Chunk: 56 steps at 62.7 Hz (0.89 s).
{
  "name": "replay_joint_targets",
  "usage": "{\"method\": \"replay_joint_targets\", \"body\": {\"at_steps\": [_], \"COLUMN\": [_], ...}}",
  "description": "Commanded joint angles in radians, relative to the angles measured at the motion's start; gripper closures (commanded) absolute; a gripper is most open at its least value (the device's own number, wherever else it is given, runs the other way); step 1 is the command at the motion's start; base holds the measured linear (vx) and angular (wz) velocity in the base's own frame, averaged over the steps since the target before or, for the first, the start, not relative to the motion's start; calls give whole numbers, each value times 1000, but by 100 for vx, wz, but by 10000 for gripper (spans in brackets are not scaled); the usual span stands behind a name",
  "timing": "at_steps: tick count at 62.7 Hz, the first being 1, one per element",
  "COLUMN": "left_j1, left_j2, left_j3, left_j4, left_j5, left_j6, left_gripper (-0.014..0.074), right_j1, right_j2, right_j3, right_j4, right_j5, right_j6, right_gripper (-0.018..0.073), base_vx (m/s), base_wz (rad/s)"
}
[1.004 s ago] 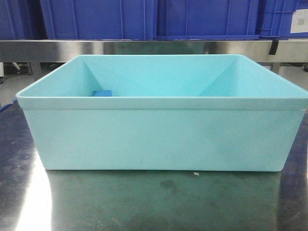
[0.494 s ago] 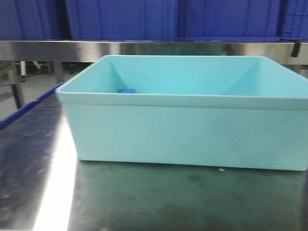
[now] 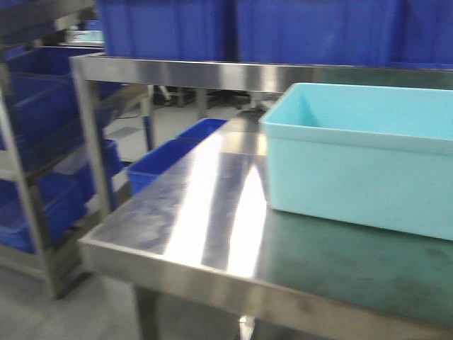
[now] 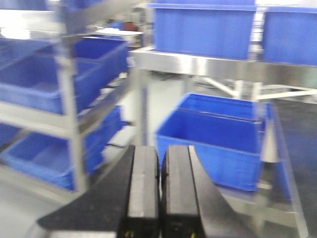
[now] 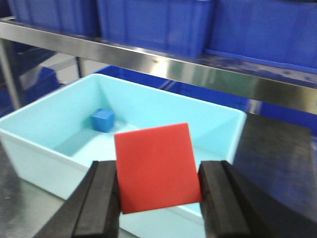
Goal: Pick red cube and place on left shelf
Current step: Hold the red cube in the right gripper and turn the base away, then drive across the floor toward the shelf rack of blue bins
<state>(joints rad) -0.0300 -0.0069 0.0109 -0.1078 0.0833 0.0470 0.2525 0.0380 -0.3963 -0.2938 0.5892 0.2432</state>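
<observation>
1. Right gripper (image 5: 159, 198). Nearest the right wrist camera. Its jaws pinch the red cube (image 5: 156, 166) by two opposite sides, one black finger (image 5: 101, 203) on each. The cube's broad face is turned to the lens. Carried above and in front of the near wall of the teal tub (image 5: 44, 148), clear of the rim: lifted out, not yet delivered.

2. Left gripper (image 4: 159, 191). Jaws pressed together with nothing between them. It points away from the tub towards the racking, probably kept out of the carrying arm's way.

3. Teal tub. Stands on the steel table (image 3: 205, 205), open side up.

4. Blue block (image 5: 103, 120). Lies on the tub floor near a far corner. Not wanted for this task.

5. Steel rail (image 5: 148, 57). Runs behind the tub and bears dark blue crates (image 5: 148, 20).

6. Shelf rack (image 4: 69, 99). Stands well left of the tub, beyond the table edge, and is loaded with blue bins (image 3: 42, 106). Judged to be the cube's destination, so the carry must go leftward past the table end.
</observation>
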Motion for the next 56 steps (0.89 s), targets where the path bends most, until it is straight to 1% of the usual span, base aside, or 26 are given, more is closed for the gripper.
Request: {"method": "replay_joint_targets", "body": {"at_steps": [1,19,42,56], "left_j1": [-5,-5,-5,-5], "left_j2": [-16,-16,-16,-16], "left_j3": [24,24,24,24], "left_j4": [-5,-5,-5,-5], "left_j5": [-91,-91,-91,-91], "left_j6": [-7,-7,-7,-7], "left_gripper": [495,495,495,495], "right_j1": [-7,-7,-7,-7], "right_j2": [14,14,14,14], "right_j3": [-27,-27,-27,-27], "right_j4": [-25,-25,-25,-25], "right_j5": [-87,-87,-87,-87], "right_j6": [-10,-10,-10,-10], "right_gripper": [510,510,510,510], "base_vx": [-11,-13,-14,-8], "base_wz": [65,64,81,96]}}
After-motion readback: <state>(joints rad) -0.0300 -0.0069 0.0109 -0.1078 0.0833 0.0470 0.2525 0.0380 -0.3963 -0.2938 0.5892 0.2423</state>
